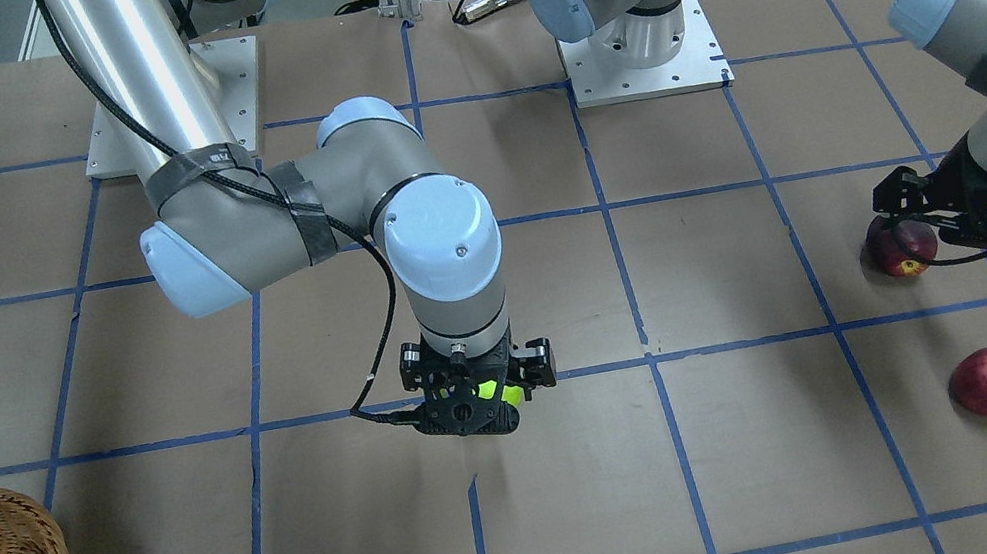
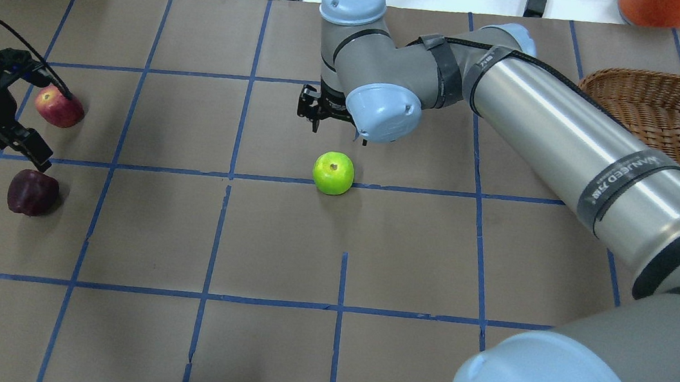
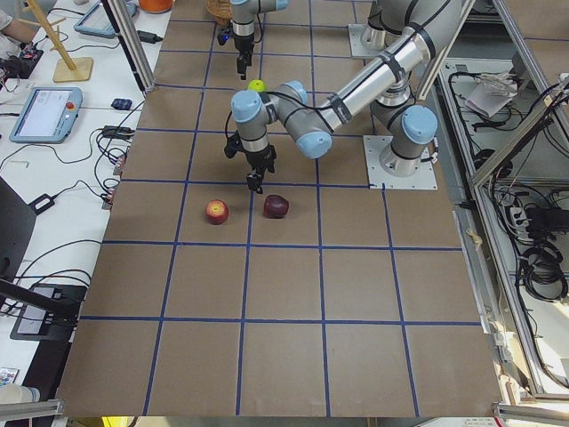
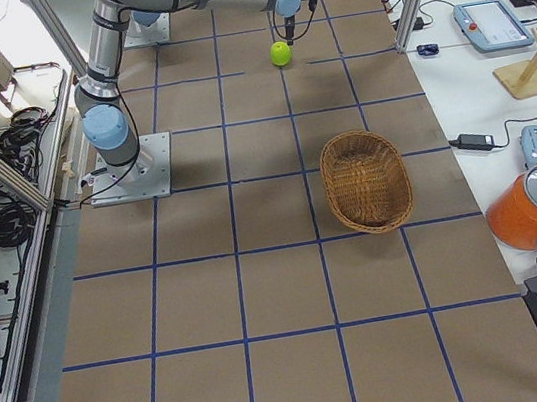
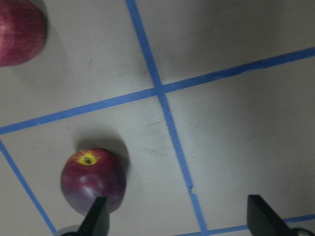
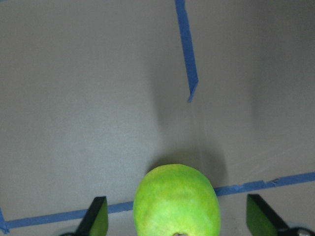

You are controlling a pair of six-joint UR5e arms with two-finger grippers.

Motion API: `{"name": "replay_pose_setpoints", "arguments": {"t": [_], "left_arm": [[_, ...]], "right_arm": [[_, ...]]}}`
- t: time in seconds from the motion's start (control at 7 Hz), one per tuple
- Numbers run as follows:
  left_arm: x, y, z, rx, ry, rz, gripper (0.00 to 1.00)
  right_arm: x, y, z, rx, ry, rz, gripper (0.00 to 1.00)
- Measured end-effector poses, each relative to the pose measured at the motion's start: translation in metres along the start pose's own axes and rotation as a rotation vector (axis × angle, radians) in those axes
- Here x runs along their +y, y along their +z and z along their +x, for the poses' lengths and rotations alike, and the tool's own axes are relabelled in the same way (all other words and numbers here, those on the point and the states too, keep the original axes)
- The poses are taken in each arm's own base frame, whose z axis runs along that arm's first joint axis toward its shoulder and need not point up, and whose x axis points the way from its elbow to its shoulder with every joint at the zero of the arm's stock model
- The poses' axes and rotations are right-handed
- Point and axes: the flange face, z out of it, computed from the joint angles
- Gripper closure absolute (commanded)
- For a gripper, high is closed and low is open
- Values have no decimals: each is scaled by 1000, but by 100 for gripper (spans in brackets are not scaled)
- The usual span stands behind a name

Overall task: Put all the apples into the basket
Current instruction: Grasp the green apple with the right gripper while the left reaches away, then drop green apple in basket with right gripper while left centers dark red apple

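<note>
Right gripper (image 6: 178, 219) is hanging spread above the green apple (image 2: 334, 173), getting ready to grasp.
I judge the first pick is being set up: no apple is lying in the basket (image 4: 367, 181), which is standing well apart toward the robot's right. Next the gripper is needing to go down, close on the apple, then carry it over. Left gripper (image 5: 177, 219), spread too, is hovering between the maroon apple (image 5: 93, 179) and the red apple (image 2: 58, 108), one finger (image 5: 98, 216) near the maroon one but not around it. From overhead the wrist is partly hiding the right gripper, the front view is showing only a sliver of green, and its height over the surface (image 2: 409, 258) is hard to tell.
</note>
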Motion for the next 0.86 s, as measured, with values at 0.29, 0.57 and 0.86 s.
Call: {"name": "replay_pose_setpoints", "arguments": {"t": [0.29,0.57,0.86], "left_arm": [[19,47,-5,1,12,44,0],[16,80,-9,3,14,49,9],[12,90,-11,12,8,42,56]], "right_arm": [[0,28,-2,14,1,-36,0],[7,50,-2,9,3,-94,2],[11,62,-2,5,4,-125,100]]}}
